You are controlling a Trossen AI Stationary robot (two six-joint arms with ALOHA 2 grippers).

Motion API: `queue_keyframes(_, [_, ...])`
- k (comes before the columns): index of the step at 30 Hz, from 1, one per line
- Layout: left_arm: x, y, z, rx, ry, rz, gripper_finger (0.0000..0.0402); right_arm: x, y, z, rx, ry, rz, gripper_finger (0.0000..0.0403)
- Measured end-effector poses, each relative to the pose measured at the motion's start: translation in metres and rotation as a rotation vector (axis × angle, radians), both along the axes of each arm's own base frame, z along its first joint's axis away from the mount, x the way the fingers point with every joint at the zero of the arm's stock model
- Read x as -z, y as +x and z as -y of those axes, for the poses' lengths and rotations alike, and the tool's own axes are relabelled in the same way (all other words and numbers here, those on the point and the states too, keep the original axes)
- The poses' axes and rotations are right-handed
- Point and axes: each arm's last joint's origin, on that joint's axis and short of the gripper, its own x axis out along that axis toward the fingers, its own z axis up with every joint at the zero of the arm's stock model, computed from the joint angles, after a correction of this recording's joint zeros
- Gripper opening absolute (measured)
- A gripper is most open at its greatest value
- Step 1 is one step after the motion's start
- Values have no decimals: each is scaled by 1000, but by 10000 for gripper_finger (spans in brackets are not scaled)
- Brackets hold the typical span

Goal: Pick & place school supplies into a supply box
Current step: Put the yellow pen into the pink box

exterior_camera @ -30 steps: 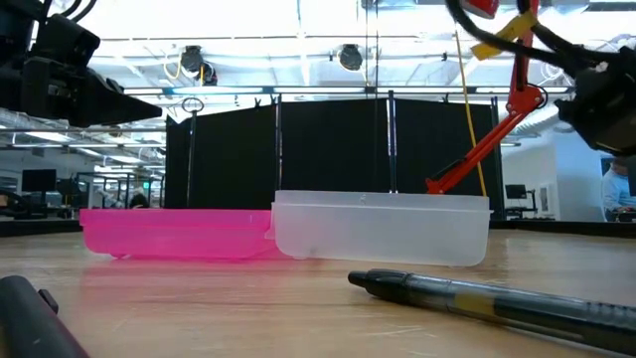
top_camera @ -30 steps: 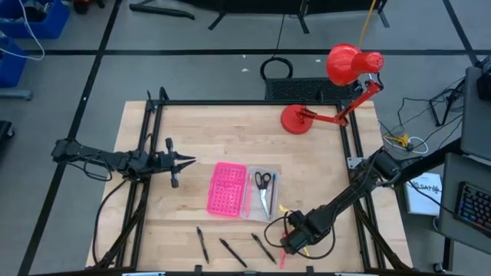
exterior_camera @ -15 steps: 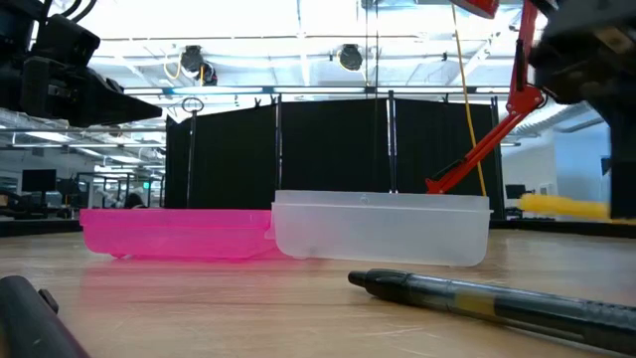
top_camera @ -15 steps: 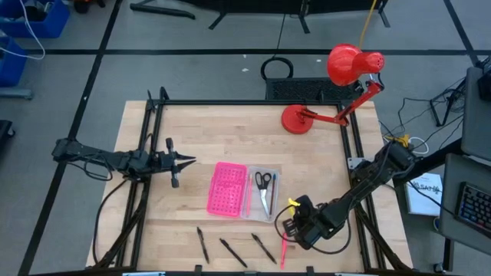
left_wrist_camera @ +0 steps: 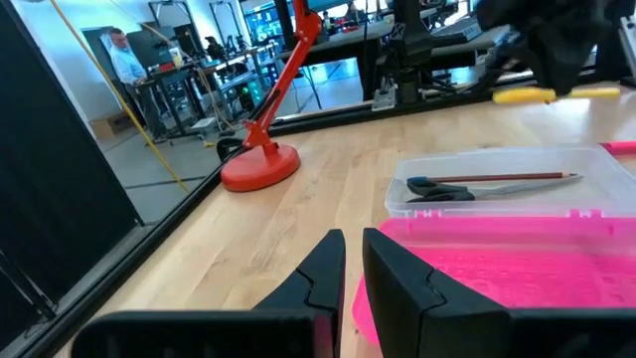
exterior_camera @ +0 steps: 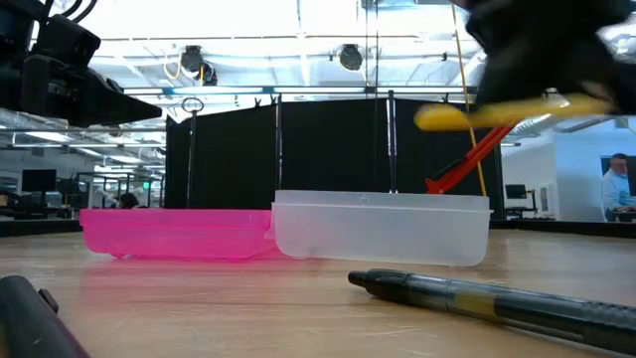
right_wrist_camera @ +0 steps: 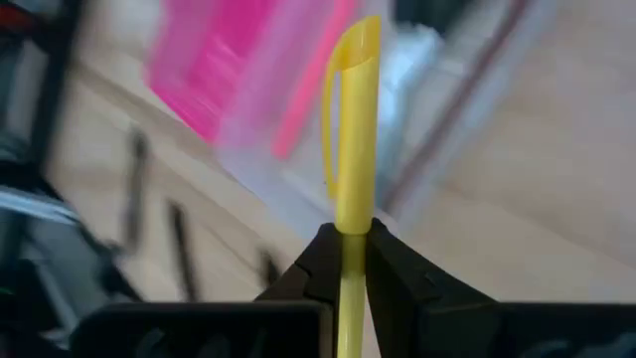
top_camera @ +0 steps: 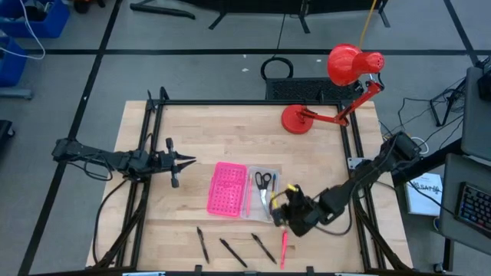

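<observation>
My right gripper [top_camera: 287, 202] hovers at the clear supply box's [top_camera: 265, 193] right side, shut on a yellow pen [right_wrist_camera: 355, 129]. The pen shows roughly level above the box [exterior_camera: 380, 229] in the low view. The box's pink perforated lid half [top_camera: 227, 188] lies open beside it. Black-handled scissors [top_camera: 263, 181] and a thin pencil [left_wrist_camera: 517, 178] lie inside the clear half. Three black pens [top_camera: 232, 251] and a pink-red pen [top_camera: 283, 248] lie flat near the table's near edge. My left gripper [top_camera: 187, 160] waits slightly open, left of the lid. My right gripper pinches the yellow pen's shaft [right_wrist_camera: 351, 221] between its two fingers, which lie along the pen. The pen's capped end [right_wrist_camera: 362, 35] sticks out past the fingertips toward the box. The pen [exterior_camera: 507, 111] is lifted clear, roughly level, above the box.
A red desk lamp [top_camera: 341, 73] stands at the far right corner on its round base [top_camera: 295, 119]. Black frame rails [top_camera: 153, 130] run along the table's left and right sides. Bare wood [top_camera: 222, 134] lies between the box and the far edge.
My right gripper, shut on the yellow pen, has moved from near the table's near edge toward the far edge and slightly left, up to the clear box's right side. The pen has risen well above the table and box rim. The pink-red pen stayed on the table.
</observation>
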Motion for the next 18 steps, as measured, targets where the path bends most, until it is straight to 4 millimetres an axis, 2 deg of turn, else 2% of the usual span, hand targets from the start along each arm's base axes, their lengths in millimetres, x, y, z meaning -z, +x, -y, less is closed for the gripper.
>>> queue_keyframes(3, [0,0,0,0,-2,2,49,-8,11,22,78,6,38,21])
queue_keyframes(7, [-2,0,0,0,-7,24,49,-3,30,56,181,42,17,21])
queue_keyframes(9, [-2,0,0,1,-6,21,49,0,42,72,170,64,21,21])
queue_keyframes(13, [-2,0,0,0,1,15,49,17,62,96,159,131,0,21])
queue_keyframes(18, [-2,0,0,1,17,12,49,40,78,112,127,206,-33,21])
